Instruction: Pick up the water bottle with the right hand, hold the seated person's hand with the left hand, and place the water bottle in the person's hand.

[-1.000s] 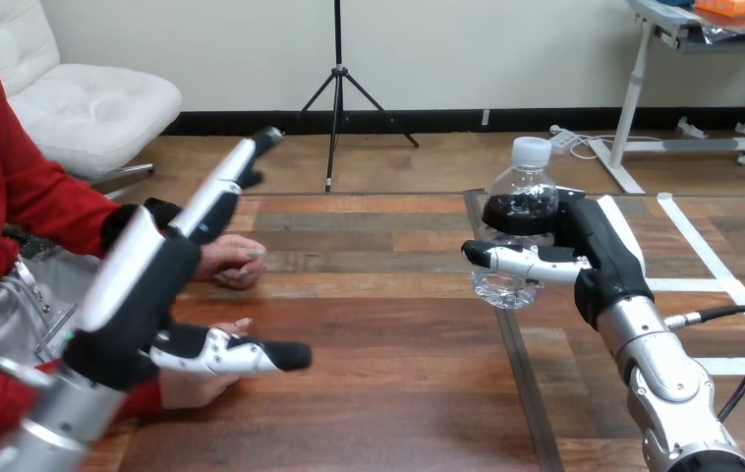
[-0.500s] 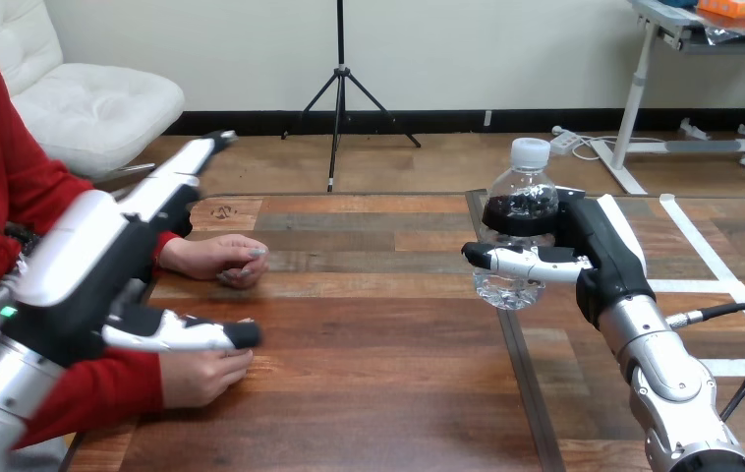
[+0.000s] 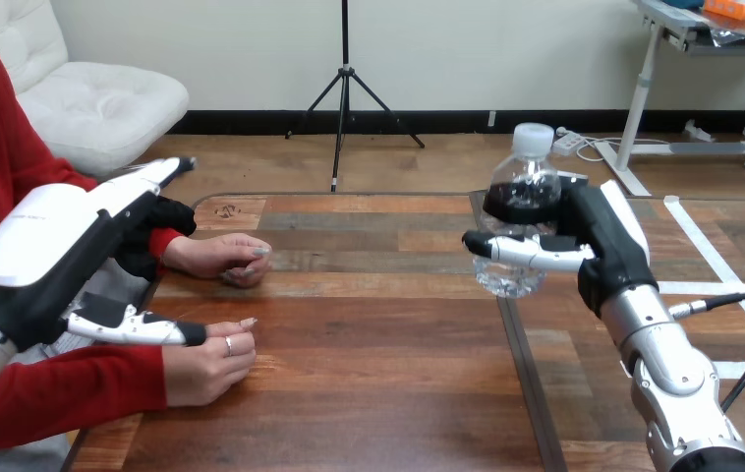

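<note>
Wooden worktop [image 3: 378,383] carries two hands of the person, both at about 9 o'clock: one [image 3: 219,258] loosely curled farther off, one [image 3: 206,366] nearer. One clear water bottle [image 3: 523,175], white-capped and upright, stands at about 3 o'clock in the right hand [image 3: 604,246], whose fingers [image 3: 511,208] and thumb wrap round its middle. The left hand [image 3: 44,256] hangs to the left of the person's two hands, its fingers [image 3: 147,177] straight and together pointing toward 1 o'clock, thumb stretched over the nearer hand; whether they touch I cannot tell.
</note>
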`<state>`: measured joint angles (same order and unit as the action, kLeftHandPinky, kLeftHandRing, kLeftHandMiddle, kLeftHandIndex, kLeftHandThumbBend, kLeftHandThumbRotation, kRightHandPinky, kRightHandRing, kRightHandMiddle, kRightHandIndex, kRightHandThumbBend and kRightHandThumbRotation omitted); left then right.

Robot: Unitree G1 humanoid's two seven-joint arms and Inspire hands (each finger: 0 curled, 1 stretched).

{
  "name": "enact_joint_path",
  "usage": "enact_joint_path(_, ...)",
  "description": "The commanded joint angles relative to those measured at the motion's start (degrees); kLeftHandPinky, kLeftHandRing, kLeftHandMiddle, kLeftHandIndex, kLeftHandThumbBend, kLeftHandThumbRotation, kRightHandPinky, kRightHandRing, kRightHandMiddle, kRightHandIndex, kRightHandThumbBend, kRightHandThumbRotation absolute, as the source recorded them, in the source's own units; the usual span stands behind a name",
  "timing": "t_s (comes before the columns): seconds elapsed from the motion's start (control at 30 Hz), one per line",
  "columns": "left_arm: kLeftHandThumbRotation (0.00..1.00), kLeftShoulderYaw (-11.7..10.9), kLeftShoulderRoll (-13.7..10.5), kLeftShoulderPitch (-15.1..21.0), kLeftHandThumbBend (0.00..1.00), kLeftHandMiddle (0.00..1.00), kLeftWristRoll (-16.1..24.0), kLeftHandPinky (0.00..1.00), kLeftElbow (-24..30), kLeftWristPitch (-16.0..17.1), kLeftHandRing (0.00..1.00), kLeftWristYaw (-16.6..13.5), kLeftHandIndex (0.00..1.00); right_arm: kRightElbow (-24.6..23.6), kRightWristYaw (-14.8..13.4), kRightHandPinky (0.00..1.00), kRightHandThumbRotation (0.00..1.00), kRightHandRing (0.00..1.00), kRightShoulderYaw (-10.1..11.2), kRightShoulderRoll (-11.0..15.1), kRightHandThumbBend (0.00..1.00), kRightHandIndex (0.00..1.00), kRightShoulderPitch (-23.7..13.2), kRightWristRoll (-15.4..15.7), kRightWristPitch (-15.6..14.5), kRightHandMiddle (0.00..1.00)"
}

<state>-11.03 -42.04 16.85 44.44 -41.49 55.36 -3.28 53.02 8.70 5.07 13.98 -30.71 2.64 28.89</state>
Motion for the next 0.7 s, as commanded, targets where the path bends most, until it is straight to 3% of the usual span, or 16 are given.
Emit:
enact_joint_path(0.0,0.48,5.4,-3.6,5.6,1.0,0.89,3.0,0.77,-2.0,-2.3,0.87,-3.3,0.94,-6.3,-0.1,0.3,0.0,0.37,1.0,1.4,0.84,0.46,-1.6,-1.4,-0.6,0.46)
enact_joint_path(0.27,0.5,10.8,-6.1,8.8,1.0,0.87,4.6,0.75,-6.2,-4.1,0.85,-5.6,0.9,-10.1,0.0,0.3,0.0,0.37,1.1,1.9,0.83,0.46,-0.4,-1.6,-2.4,0.46)
enact_joint_path(0.43,0.51,14.5,-7.6,11.8,1.0,0.86,5.5,0.75,-9.7,-5.5,0.84,-4.6,0.88,-13.5,0.0,0.3,0.0,0.37,1.3,2.3,0.82,0.46,0.7,-1.6,-4.0,0.46)
enact_joint_path(0.67,0.51,19.6,-9.1,15.4,1.0,0.85,8.1,0.75,-14.1,-6.4,0.83,-6.6,0.87,-17.3,-0.5,0.3,0.0,0.37,1.4,2.9,0.82,0.46,2.0,-1.2,-5.6,0.45)
